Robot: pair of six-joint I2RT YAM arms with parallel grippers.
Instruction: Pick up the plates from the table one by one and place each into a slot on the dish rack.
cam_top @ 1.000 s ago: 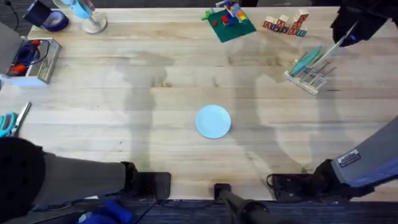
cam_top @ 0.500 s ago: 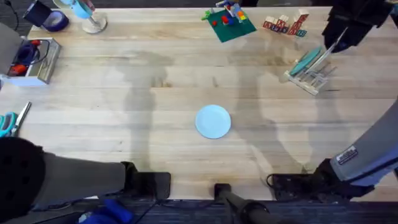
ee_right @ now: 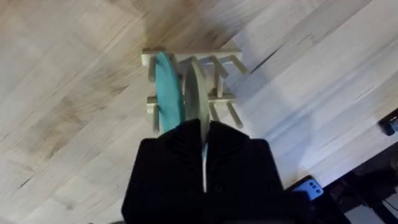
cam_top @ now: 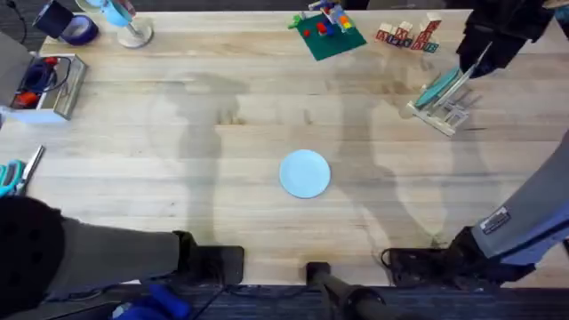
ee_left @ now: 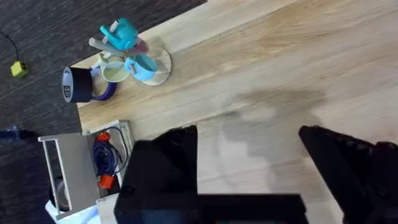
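Your left claw point(ee_left: 249, 180) hangs wide open, holding nothing, over bare table point(cam_top: 222, 133). Well off from your right claw point(ee_right: 204, 155) lies the light blue plate point(cam_top: 305, 172). That claw grips the cream plate point(ee_right: 194, 93), edge-down in the dish rack point(ee_right: 189, 87), beside the teal plate point(ee_right: 166, 93). Next: release.
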